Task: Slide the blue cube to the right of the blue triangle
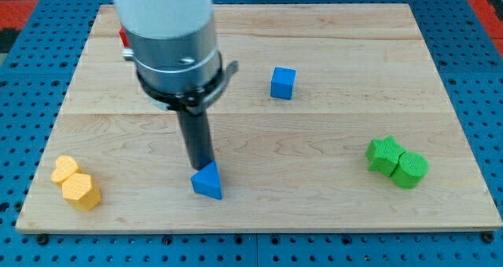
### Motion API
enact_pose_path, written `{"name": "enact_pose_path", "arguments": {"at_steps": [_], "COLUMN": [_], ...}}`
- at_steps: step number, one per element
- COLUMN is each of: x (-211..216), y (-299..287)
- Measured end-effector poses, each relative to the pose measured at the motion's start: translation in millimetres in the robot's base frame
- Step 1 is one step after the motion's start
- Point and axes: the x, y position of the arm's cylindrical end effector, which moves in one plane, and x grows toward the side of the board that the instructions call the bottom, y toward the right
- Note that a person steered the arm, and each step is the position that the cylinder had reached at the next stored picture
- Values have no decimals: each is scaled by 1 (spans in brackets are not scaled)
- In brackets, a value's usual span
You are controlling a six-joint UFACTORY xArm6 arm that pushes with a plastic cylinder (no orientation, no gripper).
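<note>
Nothing on the wooden tabletop point(330, 47) served as a container; every block lay loose on the boards. The tool was only a straight dark rod, with no parts to spread or press together, and my tip point(202, 166) stood just at the upper edge of the blue triangle point(208, 181), seemingly touching it, though contact was hard to judge. That triangle sat near the tabletop's bottom edge, left of centre. The blue cube point(283, 83) rested well apart from it, up toward the view's top and somewhat to the right, with bare wood all round it. Between the two blue blocks the boards lay open, and open wood stretched to the triangle's right as well. Far to the view's right two green blocks point(397, 163) touched each other. Two yellow blocks point(76, 183) huddled at the bottom left corner. A red block point(123, 37) peeked out behind the arm's pale housing point(165, 31), mostly hidden.
</note>
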Motion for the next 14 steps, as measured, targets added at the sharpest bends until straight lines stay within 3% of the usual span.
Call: {"name": "enact_pose_path", "arguments": {"at_steps": [1,2,3,4,5,6,7,8,10,12,13,14], "x": [-84,-168,-181,-115,-97,-143,-78,-44,-19,33,68,69], "y": [7,63,115,77,73,81,99,96,153,117,154,95]}}
